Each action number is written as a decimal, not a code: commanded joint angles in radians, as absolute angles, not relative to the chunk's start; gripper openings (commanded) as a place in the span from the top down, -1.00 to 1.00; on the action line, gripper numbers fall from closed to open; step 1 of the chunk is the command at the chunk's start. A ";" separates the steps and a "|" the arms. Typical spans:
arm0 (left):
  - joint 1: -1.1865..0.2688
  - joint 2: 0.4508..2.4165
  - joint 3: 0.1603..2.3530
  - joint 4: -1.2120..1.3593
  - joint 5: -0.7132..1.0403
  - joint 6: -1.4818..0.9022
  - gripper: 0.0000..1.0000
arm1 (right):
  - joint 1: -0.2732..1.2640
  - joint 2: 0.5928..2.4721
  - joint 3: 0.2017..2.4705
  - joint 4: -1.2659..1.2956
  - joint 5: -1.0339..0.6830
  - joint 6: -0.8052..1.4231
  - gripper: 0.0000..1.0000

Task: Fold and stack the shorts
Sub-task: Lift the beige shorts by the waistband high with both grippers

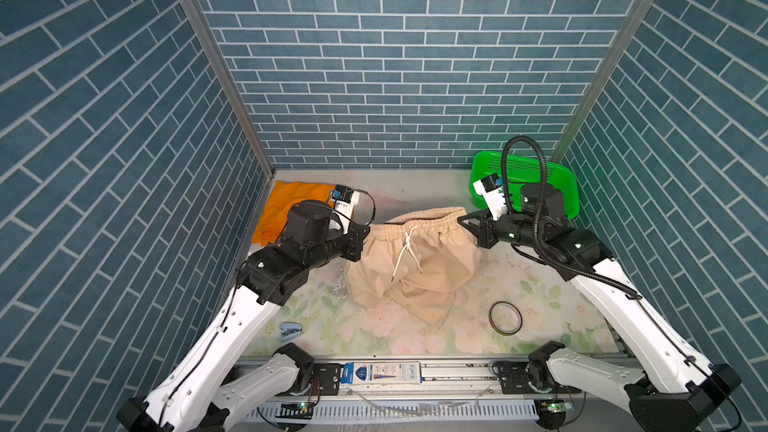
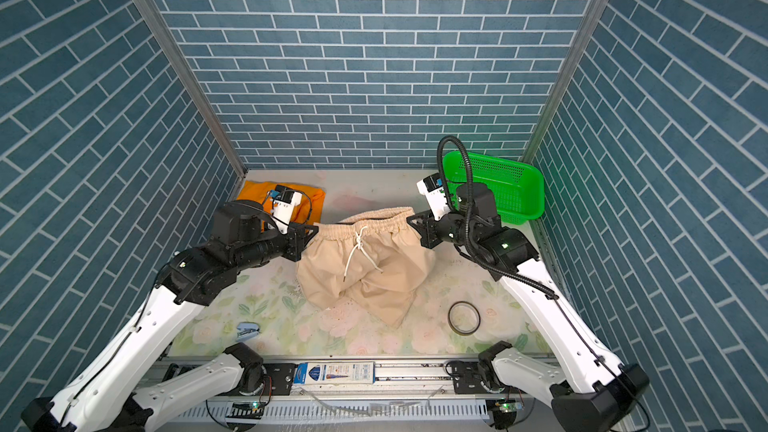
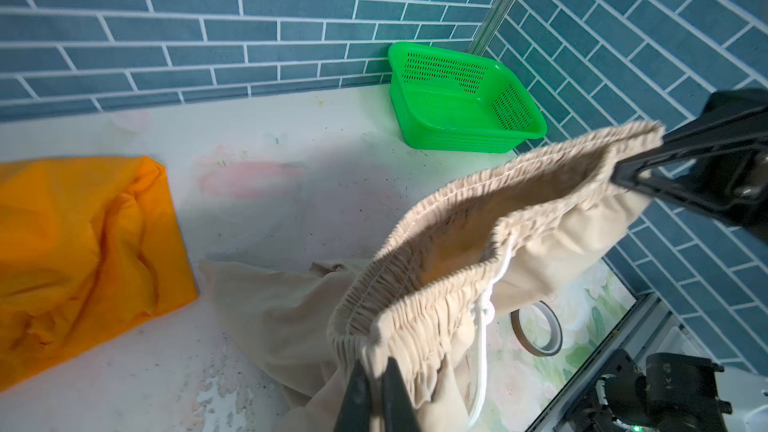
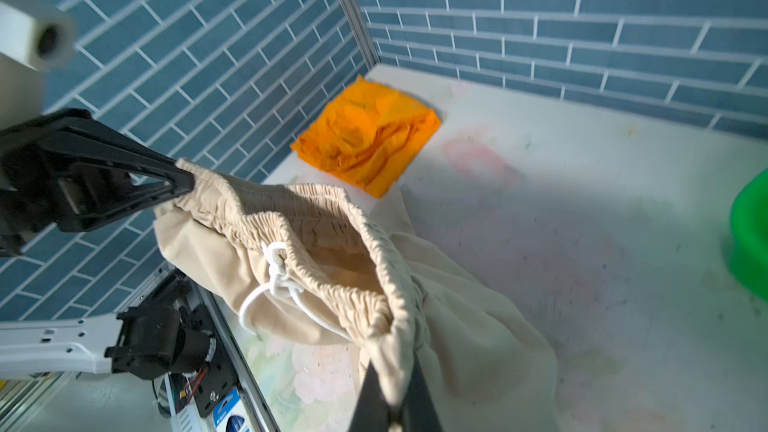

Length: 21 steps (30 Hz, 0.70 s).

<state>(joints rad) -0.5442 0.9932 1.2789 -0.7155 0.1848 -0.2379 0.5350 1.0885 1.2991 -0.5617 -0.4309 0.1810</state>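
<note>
Both pincers are clamped shut on the waistband of the beige shorts (image 1: 415,272). The left pincer (image 1: 367,229) pinches its left end and the right pincer (image 1: 462,220) its right end. The waistband hangs stretched between them, raised, at the middle of both top views. Below it the legs sag in a crumpled heap onto the counter (image 1: 415,187), and the white drawstring (image 1: 405,251) dangles down the front. The orange shorts (image 1: 286,205) lie as a flat, roughly square packet at the upper left, against the wall, apparently already folded.

The step in hand looks like spreading the beige pair before its fold. The next move calls for both arms to travel together, keeping the waistband taut, so the legs drag out smooth and lie flat. Uneven motion would likely twist the cloth or pull it from one grip.
</note>
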 commanded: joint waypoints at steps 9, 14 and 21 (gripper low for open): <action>-0.548 1.146 2.010 -1.080 0.187 0.019 1.00 | 0.538 1.114 1.844 -0.803 -0.523 0.093 1.00; -0.549 1.236 2.299 -1.230 0.200 0.040 1.00 | 0.538 1.148 2.029 -0.886 -0.523 0.092 1.00; -0.510 1.406 2.465 -1.384 0.059 0.063 1.00 | 0.531 1.303 2.158 -0.984 -0.340 0.035 1.00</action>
